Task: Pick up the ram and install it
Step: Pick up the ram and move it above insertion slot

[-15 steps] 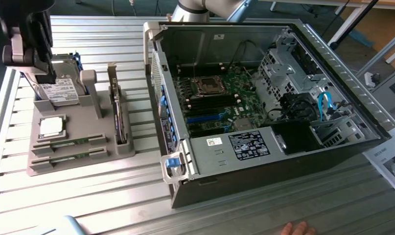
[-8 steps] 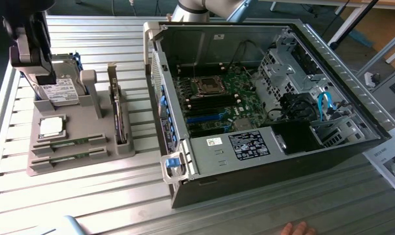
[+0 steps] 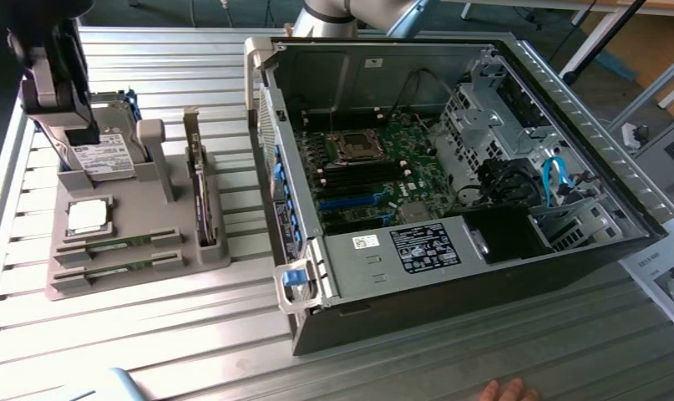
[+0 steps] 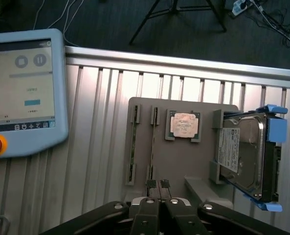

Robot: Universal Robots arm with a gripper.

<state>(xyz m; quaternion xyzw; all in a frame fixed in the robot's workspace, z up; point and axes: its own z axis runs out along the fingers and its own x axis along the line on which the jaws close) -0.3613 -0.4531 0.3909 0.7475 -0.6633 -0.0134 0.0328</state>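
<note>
Two ram sticks (image 4: 134, 147) (image 4: 152, 147) stand on edge in slots of a grey holder (image 4: 203, 188), side by side; in the exterior view they lie at the holder's near end (image 3: 119, 244) (image 3: 119, 269). My gripper (image 4: 158, 184) hangs well above the holder, fingers pressed together and holding nothing. In the exterior view the gripper (image 3: 75, 125) is at the upper left, over the holder's far end. The open computer case (image 3: 559, 109) lies on its side to the exterior view's right, with its motherboard (image 3: 370, 175) exposed.
On the holder also sit a square silver processor (image 4: 185, 125) and a hard drive (image 4: 245, 156) with blue rails. A teach pendant (image 4: 22, 93) lies on the slatted metal table (image 4: 100, 171). A person's hand (image 3: 509, 390) rests at the table's near edge.
</note>
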